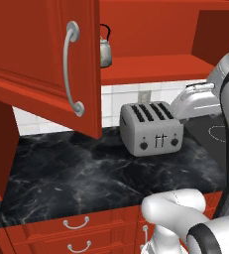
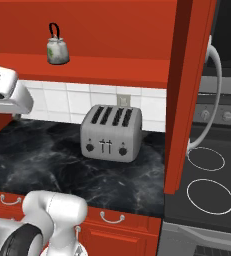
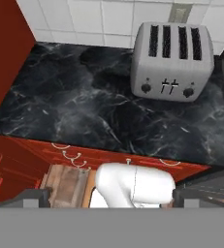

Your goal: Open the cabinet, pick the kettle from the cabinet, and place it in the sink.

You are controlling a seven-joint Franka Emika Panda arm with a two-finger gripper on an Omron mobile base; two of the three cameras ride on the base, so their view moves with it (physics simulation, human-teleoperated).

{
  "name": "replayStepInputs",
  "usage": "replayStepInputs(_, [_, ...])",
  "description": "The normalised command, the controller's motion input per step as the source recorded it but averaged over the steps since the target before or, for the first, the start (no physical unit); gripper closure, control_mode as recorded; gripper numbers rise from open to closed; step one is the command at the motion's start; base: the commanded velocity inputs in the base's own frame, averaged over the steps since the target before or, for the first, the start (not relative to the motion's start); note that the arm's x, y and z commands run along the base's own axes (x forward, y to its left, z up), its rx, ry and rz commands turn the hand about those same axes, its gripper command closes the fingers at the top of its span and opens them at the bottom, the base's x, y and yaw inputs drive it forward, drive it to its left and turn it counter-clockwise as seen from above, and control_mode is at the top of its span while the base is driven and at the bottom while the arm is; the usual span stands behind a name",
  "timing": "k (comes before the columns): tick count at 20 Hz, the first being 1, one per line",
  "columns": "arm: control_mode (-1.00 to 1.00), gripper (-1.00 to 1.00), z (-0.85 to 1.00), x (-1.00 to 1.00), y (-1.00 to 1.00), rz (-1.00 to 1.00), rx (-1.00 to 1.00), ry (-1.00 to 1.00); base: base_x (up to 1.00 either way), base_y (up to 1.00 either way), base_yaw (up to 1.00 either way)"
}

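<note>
With the cabinet (image 1: 41, 59) doors swung wide, the kettle (image 2: 57, 49) sits exposed — picking comes next. The gripper (image 3: 111, 196), jaws spread and empty, must rise to it.

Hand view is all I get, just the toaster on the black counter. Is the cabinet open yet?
Observer: Yes, both doors of the cabinet stand swung open.
Operator: Where is the kettle?
Observer: The kettle stands upright on the cabinet's shelf, towards its left end.
Operator: And relative to the toaster?
Observer: It is higher than the toaster and off to its left.
</note>
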Motion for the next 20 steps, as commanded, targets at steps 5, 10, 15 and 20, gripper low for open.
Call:
replayStepInputs(5, [-1.0,-1.0,0.16,0.25,-0.01,0.11,0.11,0.08,0.0,0.0,0.0])
replayStepInputs(10, [-1.0,-1.0,0.06,0.29,0.17,0.11,0.14,0.0,0.0,0.0,0.0])
replayStepInputs(15, [-1.0,-1.0,0.0,0.33,0.2,0.13,0.21,0.0,0.0,0.0,0.0])
replayStepInputs(20, [-1.0,-1.0,0.0,0.34,0.26,0.11,0.23,0.0,0.0,0.0,0.0])
